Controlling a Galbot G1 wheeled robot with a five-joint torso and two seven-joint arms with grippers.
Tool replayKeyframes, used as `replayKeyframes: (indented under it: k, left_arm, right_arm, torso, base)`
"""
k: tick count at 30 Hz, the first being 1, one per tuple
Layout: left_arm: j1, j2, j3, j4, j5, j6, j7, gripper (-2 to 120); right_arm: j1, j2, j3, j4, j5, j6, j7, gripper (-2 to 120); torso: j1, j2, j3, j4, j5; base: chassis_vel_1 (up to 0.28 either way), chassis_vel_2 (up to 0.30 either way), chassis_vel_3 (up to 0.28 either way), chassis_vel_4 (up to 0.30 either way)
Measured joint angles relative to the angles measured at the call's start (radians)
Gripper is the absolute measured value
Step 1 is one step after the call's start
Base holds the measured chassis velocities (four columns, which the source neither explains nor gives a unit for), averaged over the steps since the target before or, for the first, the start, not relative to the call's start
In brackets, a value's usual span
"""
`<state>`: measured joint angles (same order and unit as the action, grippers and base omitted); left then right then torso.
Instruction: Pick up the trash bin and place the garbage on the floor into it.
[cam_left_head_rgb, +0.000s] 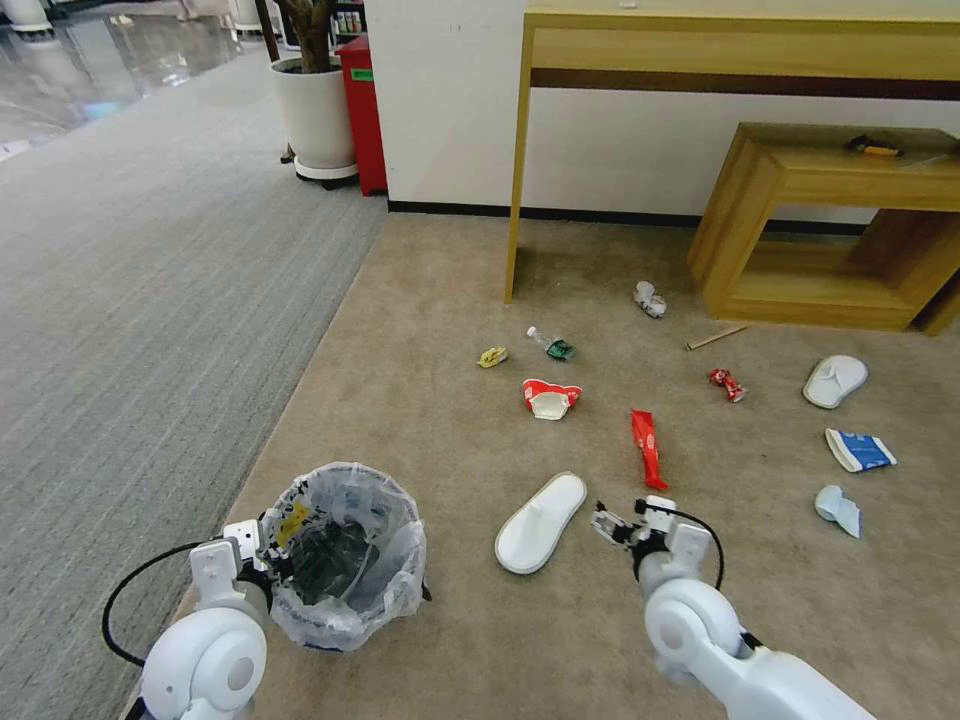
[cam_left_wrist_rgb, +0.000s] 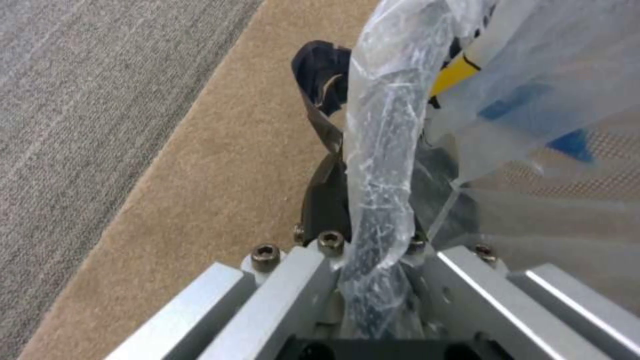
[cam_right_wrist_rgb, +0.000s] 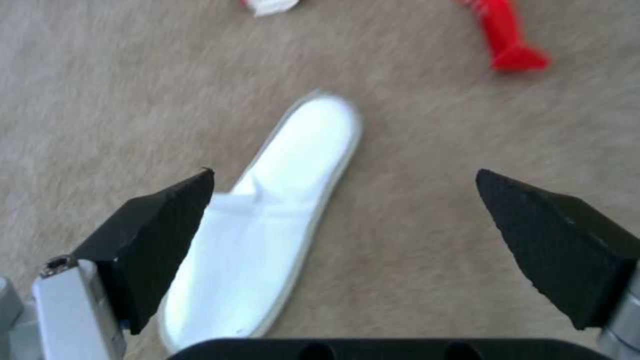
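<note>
On the left, the left gripper is clamped on the rim of the trash bin, pinching the crinkly clear bag that lines it. The bin sits over the beige carpet floor, close to the edge of the grey striped carpet. Next comes a white slipper, lying flat on the floor just to the left of the right gripper. The right gripper is spread wide and holds nothing; in the right wrist view the slipper lies under and past one black finger, and the other finger hangs over bare carpet. A red wrapper lies just ahead of this gripper. Farther off are a crushed red and white cup, a small bottle, a yellow scrap, a crushed red can, a wooden stick, a second slipper and a blue and white packet.
</note>
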<state>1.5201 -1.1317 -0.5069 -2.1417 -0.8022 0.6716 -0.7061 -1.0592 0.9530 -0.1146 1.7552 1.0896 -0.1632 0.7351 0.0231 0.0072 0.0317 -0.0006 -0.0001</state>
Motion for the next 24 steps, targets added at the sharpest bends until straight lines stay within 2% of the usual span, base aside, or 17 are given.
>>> replayKeyframes:
  k: [3,6,10,11,19,24]
  left_arm:
    - [0.005,-0.004,-0.001,-0.004,0.004,0.000,0.000,0]
    - [0.023,-0.023,-0.008,-0.011,0.022,0.000,-0.001,0]
    - [0.034,-0.038,-0.015,-0.016,0.033,-0.001,-0.001,0]
    - [0.034,-0.038,-0.015,-0.016,0.033,-0.001,-0.001,0]
    - [0.048,-0.058,-0.018,-0.033,0.043,0.000,-0.001,0]
    - [0.048,-0.059,-0.018,-0.032,0.044,-0.001,-0.001,0]
  right_arm:
    - [0.020,0.022,-0.023,-0.024,0.006,-0.004,0.002,100]
    - [0.069,0.089,-0.072,-0.095,0.022,-0.016,0.010,100]
    - [0.101,0.128,-0.097,-0.151,0.019,-0.019,0.008,100]
    - [0.101,0.128,-0.097,-0.151,0.019,-0.019,0.008,100]
    - [0.159,0.278,-0.123,-0.300,-0.003,-0.031,0.008,100]
    - [0.188,0.326,-0.123,-0.360,-0.020,-0.039,0.012,100]
  torso:
    - [0.000,0.000,0.000,0.0000,-0.0001]
    - [0.000,0.000,0.000,-0.0001,-0.0002]
    - [0.000,0.000,0.000,-0.0002,-0.0005]
    - [0.000,0.000,0.000,-0.0002,-0.0005]
    - [0.000,0.000,0.000,-0.0001,-0.0003]
    - [0.000,0.000,0.000,-0.0001,-0.0004]
  base:
    - [0.000,0.000,0.000,0.000]
    - [0.000,0.000,0.000,0.000]
    - [0.000,0.000,0.000,0.000]
    - [0.000,0.000,0.000,0.000]
    - [0.000,0.000,0.000,0.000]
    - [0.000,0.000,0.000,0.000]
